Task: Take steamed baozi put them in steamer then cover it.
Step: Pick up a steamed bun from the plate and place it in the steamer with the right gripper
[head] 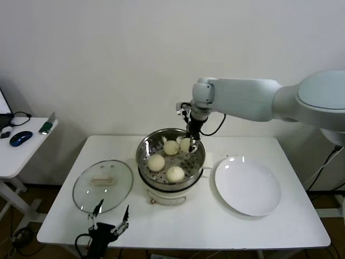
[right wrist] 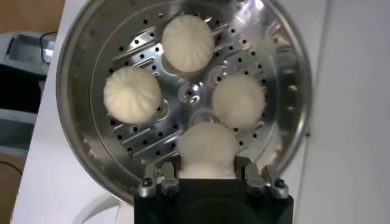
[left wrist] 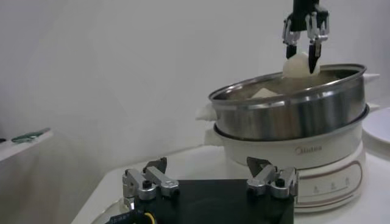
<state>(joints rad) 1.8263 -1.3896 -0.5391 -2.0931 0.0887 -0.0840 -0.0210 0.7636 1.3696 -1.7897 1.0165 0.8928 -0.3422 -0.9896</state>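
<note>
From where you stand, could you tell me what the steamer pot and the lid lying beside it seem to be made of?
The steamer pot looks like polished stainless steel: bright and mirror-like, with a perforated tray inside. Its base looks like glossy cream plastic. The lid seems clear glass, since the table shows through it, with a thin metal rim and a cream handle, probably plastic.

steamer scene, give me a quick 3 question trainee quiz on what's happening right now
1. True or false: the white plate has one baozi on it.
2. How many baozi sit in or over the steamer, counting the one in the right claw?
A. two B. three C. four
3. Fill in: the cover lies flat on the table, on the steamer's ____ side, just ahead of the open left claw.

Key: 1 false, the plate is bare. 2 C, three rest on the tray and the right claw is shut on the fourth baozi. 3 left.
</note>
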